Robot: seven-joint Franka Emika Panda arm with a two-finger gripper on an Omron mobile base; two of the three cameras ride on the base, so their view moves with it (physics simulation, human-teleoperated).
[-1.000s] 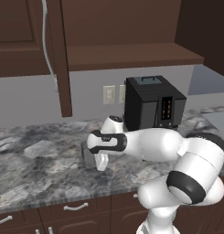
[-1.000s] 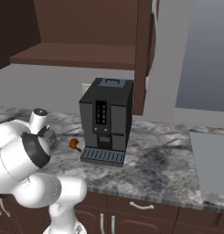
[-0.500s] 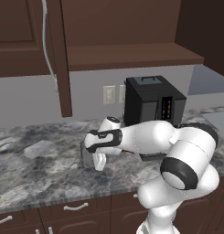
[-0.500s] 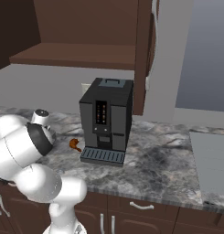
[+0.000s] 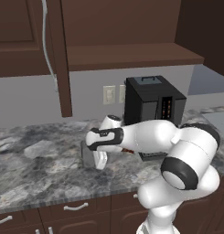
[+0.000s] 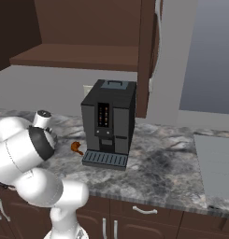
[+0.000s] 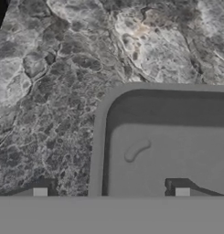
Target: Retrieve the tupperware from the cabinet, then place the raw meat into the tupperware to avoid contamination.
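Dark fingertips of the tool (image 7: 111, 192) stand wide apart in the hand view, one over the marble outside the tupperware (image 7: 168, 146) rim and one over its floor; nothing is gripped between them. The tupperware, grey and opaque, sits upright on the bench (image 5: 35, 169) directly under the tool, its rounded corner and left rim in plain sight, its interior empty where visible. In the left base view the tool (image 5: 98, 160) points down at the tupperware (image 5: 87, 154), which rests on the marble near the front half of the bench. The raw meat (image 6: 76, 148), orange-brown, lies on the bench just left of the coffee machine's drip tray in the right base view, apart from the tupperware. The black coffee machine (image 5: 152, 114) stands behind the arm. The cabinet (image 5: 22, 36) hangs above; both doors stand open, edge-on.
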